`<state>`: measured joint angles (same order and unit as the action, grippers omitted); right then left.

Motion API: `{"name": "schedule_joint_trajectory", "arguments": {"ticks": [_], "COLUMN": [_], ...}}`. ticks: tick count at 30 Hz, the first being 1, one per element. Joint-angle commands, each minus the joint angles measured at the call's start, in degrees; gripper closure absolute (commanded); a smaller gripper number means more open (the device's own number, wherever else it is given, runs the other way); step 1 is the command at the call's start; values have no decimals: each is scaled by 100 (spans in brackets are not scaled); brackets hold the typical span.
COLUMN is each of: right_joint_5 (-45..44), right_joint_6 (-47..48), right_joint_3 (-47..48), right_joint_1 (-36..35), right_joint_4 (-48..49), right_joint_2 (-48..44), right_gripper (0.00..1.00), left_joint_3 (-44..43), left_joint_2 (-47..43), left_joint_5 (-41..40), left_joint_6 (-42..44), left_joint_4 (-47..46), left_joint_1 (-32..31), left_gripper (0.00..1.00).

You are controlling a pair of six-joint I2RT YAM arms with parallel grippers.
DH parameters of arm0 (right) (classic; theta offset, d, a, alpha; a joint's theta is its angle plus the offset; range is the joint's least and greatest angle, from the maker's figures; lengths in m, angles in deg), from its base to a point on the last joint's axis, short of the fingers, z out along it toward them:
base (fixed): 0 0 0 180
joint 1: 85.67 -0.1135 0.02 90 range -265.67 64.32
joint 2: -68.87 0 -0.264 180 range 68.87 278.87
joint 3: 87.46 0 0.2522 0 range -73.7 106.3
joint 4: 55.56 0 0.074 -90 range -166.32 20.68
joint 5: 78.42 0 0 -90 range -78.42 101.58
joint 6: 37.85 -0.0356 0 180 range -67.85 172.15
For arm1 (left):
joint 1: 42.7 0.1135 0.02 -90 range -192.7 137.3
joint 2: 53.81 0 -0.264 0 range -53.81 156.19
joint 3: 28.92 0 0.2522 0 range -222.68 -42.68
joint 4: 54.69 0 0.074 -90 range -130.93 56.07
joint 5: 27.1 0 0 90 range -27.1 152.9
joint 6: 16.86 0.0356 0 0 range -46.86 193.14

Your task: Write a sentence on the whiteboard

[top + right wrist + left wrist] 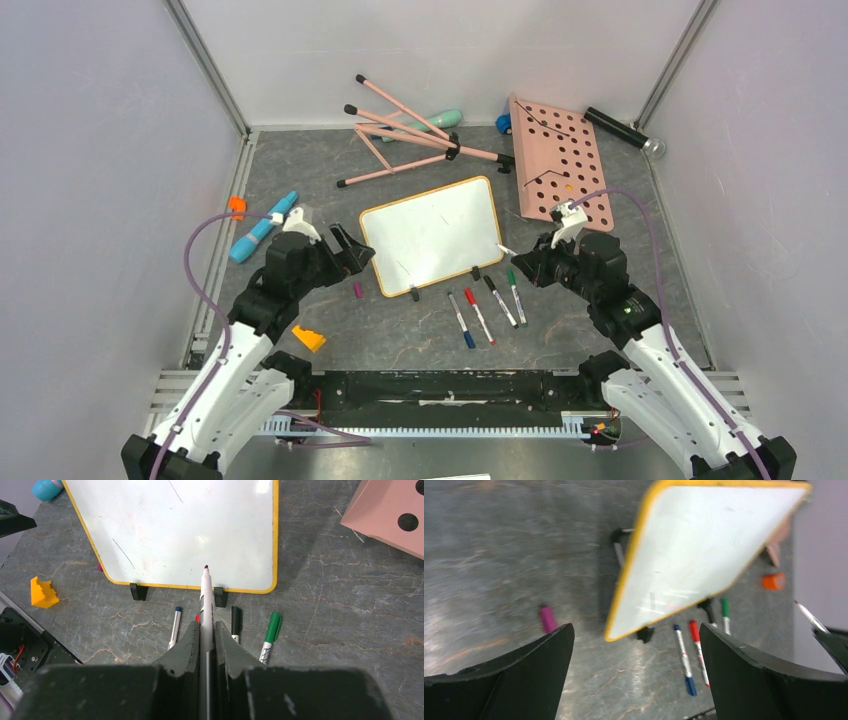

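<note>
Right gripper (205,630) clamps an uncapped marker (206,592) at the whiteboard's (430,235) 4 o'clock; left gripper (355,250) gapes empty at its 9 o'clock.

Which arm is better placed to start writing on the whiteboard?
Right. The right gripper is shut on an uncapped marker aimed at the blank whiteboard; the left gripper is open and empty.
</note>
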<state>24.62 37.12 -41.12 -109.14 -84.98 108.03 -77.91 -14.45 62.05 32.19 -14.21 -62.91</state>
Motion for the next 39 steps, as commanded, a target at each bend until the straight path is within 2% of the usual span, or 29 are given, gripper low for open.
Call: {"name": "schedule_joint_trajectory", "arguments": {"ticks": [1,2,4,11,16,20,22,25,29,34,37,39], "right_joint_5": [60,78,104,124,76,38,-38,-107,-131,-128,-128,-131], "right_joint_6": [19,7,-44,-98,-58,-46,-18,32,54,67,113,145], "right_joint_3": [227,231,225,425,680,814,879,963,1004,1022,1037,1087], "right_joint_1": [9,8,8,11,15,10,8,14,13,14,8,8], "right_joint_4": [271,242,229,81,-66,-190,-281,-423,-539,-596,-596,-607], "right_joint_2": [-30,-39,-78,-99,-71,-125,-172,-234,-348,-525,-533,-467], "right_gripper": [100,100,100,100,100,100,100,100,100,100,100,100], "left_joint_3": [248,342,339,-1032,-1396,-1032,-1095,-1284,-986,-915,-475,-139], "left_joint_2": [-32,-29,79,1137,1603,1538,1617,1786,1739,1848,1972,2147], "left_joint_5": [1731,2045,2223,2437,2527,3208,3498,3521,3639,3481,3605,3776], "left_joint_6": [294,116,-126,651,882,1006,1059,1029,765,1069,885,647], "left_joint_4": [-1738,-2215,-2558,-1400,-1254,-2306,-2420,-2209,-2651,-2731,-3721,-4630], "left_joint_1": [34,27,31,35,43,99,186,378,823,1262,1282,1282], "left_gripper": [0,0,0,0,0,0,0,0,0,0,7,1]}}
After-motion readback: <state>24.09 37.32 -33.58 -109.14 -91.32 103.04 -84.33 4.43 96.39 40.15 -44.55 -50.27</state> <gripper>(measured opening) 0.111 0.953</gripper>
